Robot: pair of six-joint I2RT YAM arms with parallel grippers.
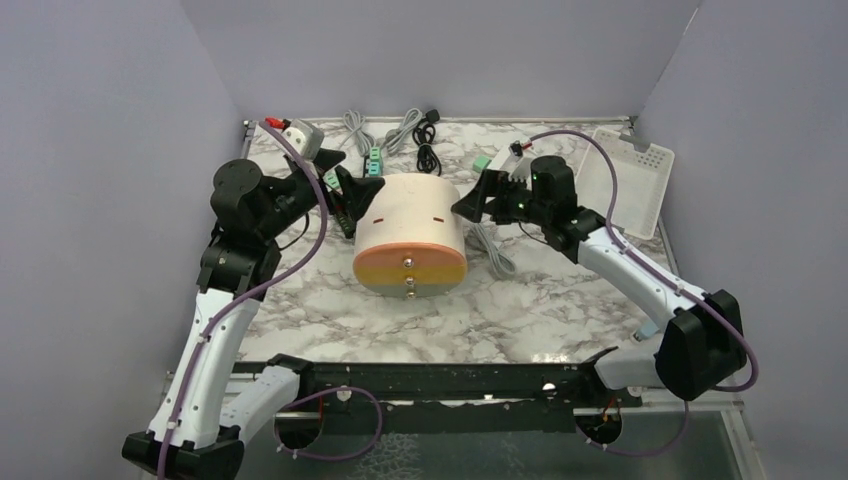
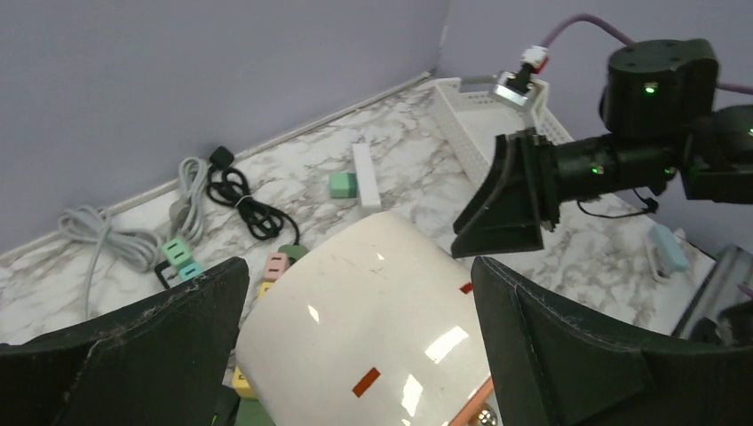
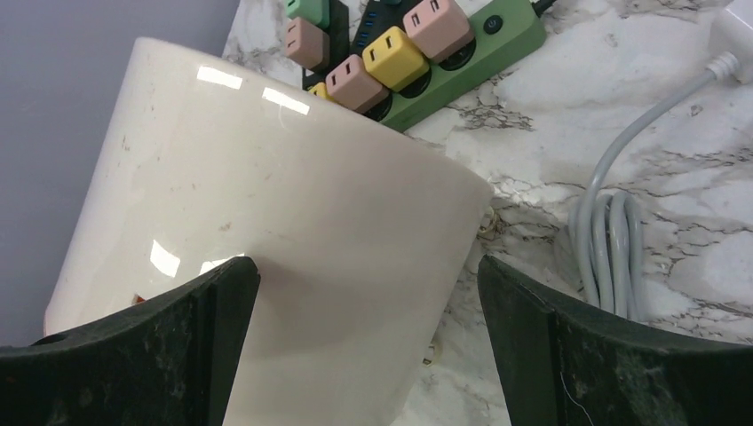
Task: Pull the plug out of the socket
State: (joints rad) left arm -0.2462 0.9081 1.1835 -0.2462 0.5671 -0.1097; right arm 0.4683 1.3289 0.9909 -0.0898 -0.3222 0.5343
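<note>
A green power strip (image 3: 462, 53) lies on the marble table with pink plugs (image 3: 437, 27) and a yellow plug (image 3: 389, 58) seated in it. A large cream cylinder (image 1: 410, 225) lies on its side in front of it and hides most of it in the top view. In the left wrist view a pink plug (image 2: 277, 264) peeks out behind the cylinder (image 2: 373, 328). My left gripper (image 1: 347, 203) is open at the cylinder's left side. My right gripper (image 1: 472, 205) is open at its right side. Both are empty.
A white perforated tray (image 1: 630, 180) stands at the back right. A coiled white cable (image 1: 495, 250) lies right of the cylinder. A black cord (image 1: 427, 140), grey cables (image 1: 360, 130) and teal plugs (image 1: 372, 160) lie along the back wall. A white adapter (image 1: 300, 135) sits behind and to the right of the cylinder.
</note>
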